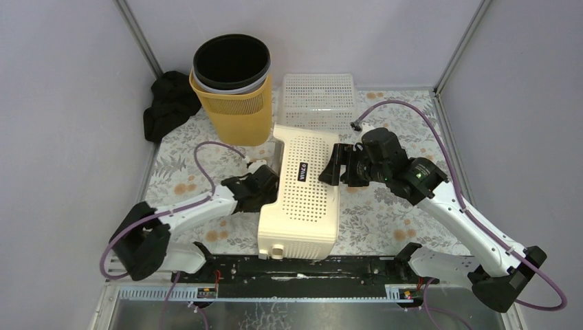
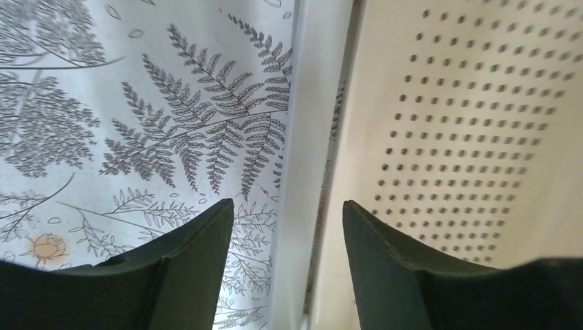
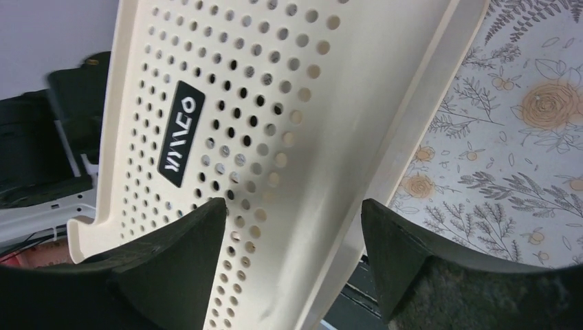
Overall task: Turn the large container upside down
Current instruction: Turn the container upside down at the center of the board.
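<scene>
Both wrist views show container rim, apparently ungripped.

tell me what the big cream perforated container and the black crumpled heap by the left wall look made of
Cream perforated container: likely moulded plastic, smooth semi-matte; even rows of holes, moulded rim. Black crumpled heap: probably soft cloth, matte, limp folds.
</scene>
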Robot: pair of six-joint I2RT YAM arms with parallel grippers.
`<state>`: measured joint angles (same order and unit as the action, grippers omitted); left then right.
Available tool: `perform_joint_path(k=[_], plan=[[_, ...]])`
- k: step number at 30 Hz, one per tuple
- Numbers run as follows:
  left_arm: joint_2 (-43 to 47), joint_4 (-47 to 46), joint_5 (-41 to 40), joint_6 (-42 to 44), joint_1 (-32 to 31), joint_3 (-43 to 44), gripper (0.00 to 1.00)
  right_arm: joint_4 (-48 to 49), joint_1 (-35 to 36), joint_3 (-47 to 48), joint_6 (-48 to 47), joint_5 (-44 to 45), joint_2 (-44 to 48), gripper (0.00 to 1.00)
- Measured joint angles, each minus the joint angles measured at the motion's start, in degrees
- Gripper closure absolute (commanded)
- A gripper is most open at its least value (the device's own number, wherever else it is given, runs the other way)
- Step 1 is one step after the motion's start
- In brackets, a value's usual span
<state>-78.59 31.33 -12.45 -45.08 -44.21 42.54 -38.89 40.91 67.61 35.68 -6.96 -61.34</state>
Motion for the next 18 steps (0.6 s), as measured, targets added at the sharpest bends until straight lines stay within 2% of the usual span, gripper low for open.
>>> perform_joint_path(k=[6,13,18], plan=[[9.8,4.5,-3.7,-1.4,0.3,1.8,0.30,-1.8,0.1,0.0,-0.8,1.9,-0.1,0.11],[15.5,10.9,-5.7,-1.2,1.1,10.2,0.23,-2.0,0.1,0.1,-0.9,3.4,-0.1,0.08],[17.9,14.3,-3.3,1.1,3.6,17.2,0.13,-2.9,0.1,0.5,-1.4,3.7,-0.1,0.02]])
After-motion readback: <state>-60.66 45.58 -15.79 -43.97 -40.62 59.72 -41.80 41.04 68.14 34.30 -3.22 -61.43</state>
